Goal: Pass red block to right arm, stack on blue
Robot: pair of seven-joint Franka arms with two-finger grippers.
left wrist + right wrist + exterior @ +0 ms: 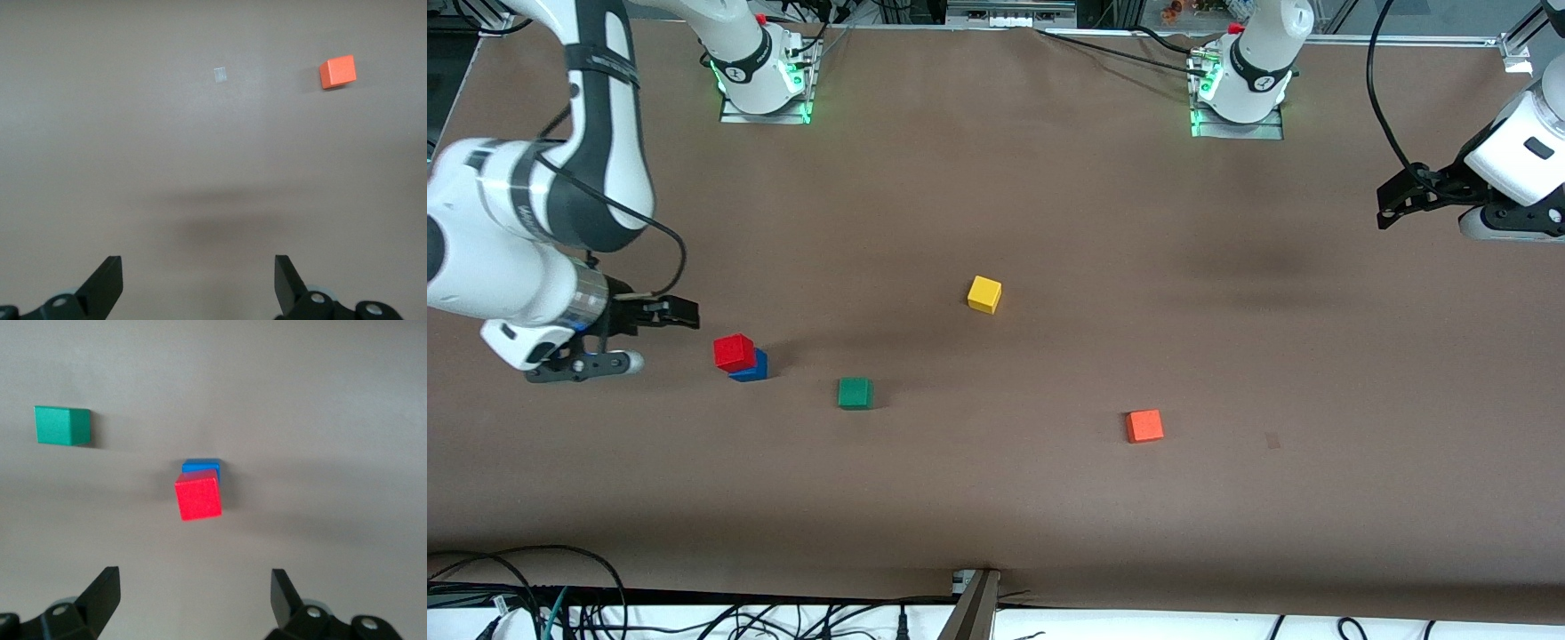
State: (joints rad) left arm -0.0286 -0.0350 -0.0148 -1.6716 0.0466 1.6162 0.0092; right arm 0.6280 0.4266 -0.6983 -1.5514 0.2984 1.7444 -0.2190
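Note:
The red block (734, 351) sits on top of the blue block (753, 367), a little askew, toward the right arm's end of the table. In the right wrist view the red block (198, 497) covers most of the blue block (201, 465). My right gripper (654, 338) is open and empty, held well above the height of the stack and off toward the right arm's end, apart from it; it also shows in the right wrist view (193, 600). My left gripper (1389, 203) is open and empty, held above the table at the left arm's end; it also shows in the left wrist view (198, 283).
A green cube (855, 393) lies beside the stack toward the table's middle. A yellow cube (984, 293) lies near the middle. An orange cube (1144, 426) lies nearer the front camera toward the left arm's end, also in the left wrist view (337, 71).

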